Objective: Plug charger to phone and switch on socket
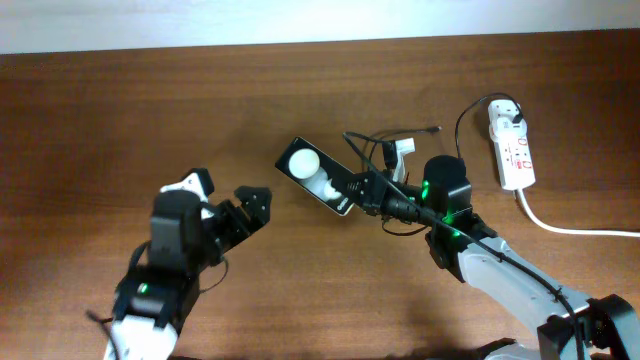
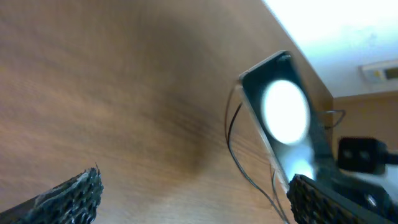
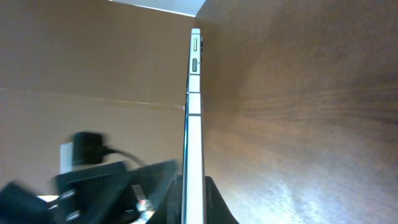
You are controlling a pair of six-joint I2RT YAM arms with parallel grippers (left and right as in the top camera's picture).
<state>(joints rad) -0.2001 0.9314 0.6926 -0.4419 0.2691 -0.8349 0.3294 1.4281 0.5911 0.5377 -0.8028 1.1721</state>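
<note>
The phone (image 1: 316,174), black and glossy with two white round spots, is held slanted above mid-table. My right gripper (image 1: 358,191) is shut on its right end; the right wrist view shows the phone (image 3: 194,93) edge-on between the fingers (image 3: 194,198). My left gripper (image 1: 247,205) is open and empty, left of the phone, which shows in its view (image 2: 283,109) beyond the jaws (image 2: 193,190). The charger's thin black cable (image 1: 380,141) tangles behind the phone, and also shows in the left wrist view (image 2: 231,140). The white socket (image 1: 514,150) lies far right with a white plug at its top.
The socket's thick white cord (image 1: 570,228) runs off to the right edge. A small white piece (image 1: 403,148) sits in the cable tangle. A thin black loop (image 1: 462,120) arcs left from the socket's top. The table's far edge (image 1: 300,45) runs along the top.
</note>
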